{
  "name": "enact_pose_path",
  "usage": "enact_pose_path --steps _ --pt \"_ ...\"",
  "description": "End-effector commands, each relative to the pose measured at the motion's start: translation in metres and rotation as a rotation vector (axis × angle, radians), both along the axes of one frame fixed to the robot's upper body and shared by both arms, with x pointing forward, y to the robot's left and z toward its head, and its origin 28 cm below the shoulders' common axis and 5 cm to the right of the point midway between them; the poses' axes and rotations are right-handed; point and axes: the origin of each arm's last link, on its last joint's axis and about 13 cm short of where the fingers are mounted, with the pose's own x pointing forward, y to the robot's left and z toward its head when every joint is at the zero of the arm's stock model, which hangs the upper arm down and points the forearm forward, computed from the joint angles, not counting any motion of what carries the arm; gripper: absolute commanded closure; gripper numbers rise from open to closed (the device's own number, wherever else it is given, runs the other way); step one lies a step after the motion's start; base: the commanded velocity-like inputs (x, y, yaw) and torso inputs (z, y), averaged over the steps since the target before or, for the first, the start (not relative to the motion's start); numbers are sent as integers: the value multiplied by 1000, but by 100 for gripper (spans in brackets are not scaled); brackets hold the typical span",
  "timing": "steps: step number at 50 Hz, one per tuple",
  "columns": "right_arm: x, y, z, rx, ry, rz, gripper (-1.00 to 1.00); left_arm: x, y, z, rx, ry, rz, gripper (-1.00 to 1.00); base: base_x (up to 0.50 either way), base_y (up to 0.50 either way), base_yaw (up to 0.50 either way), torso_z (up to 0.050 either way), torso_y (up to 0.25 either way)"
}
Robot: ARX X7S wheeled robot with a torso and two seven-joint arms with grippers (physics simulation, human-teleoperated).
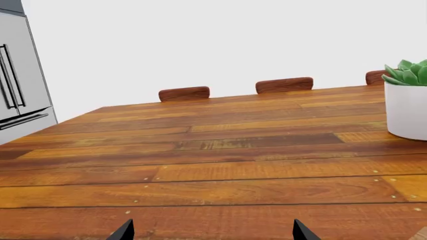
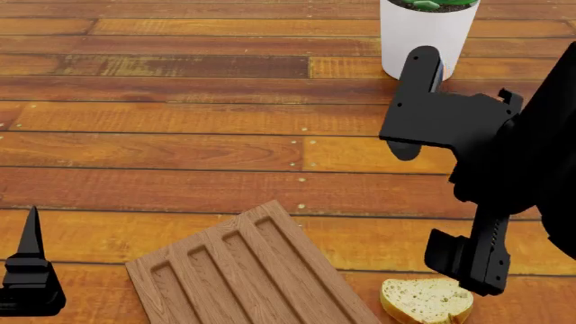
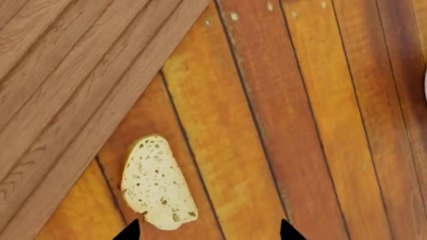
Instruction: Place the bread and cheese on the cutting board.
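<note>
**Bread beside the board, both grippers empty**

Wooden planks of the table showed in every view. On it lay the board, grooves up, turned at an angle. The bread lay flat on the table just beside the board, not touching it, crumb side up. The cheese could not be seen. The right gripper hovered above the bread with its fingertips spread wide, holding nothing; one tip was over the slice's edge. The left gripper was on the other side of the board, also spread and empty. Well beyond the board stood a white pot with a green plant.
</note>
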Motion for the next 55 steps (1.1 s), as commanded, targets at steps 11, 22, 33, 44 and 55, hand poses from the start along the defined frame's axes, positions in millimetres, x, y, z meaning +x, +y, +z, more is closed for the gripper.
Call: enact_pose_path --steps 11,22,33,44,55 --pt "23 25 -41 22 107 93 -100 -4 0 -1 -13 -5 -23 -100 0 0 0 0 0" --pt "21 26 -64 6 148 87 -100 -4 2 -3 -12 0 -17 -100 0 0 0 0 0" --pt "18 21 -75 -12 146 63 -100 -4 1 -5 -7 6 -19 -100 0 0 0 0 0" --pt "20 18 -87 -38 156 51 -100 -4 2 -8 -2 13 -17 -100 0 0 0 0 0" --pt "31 21 -102 -50 173 55 -100 -3 2 -14 -2 30 -17 -100 0 0 0 0 0"
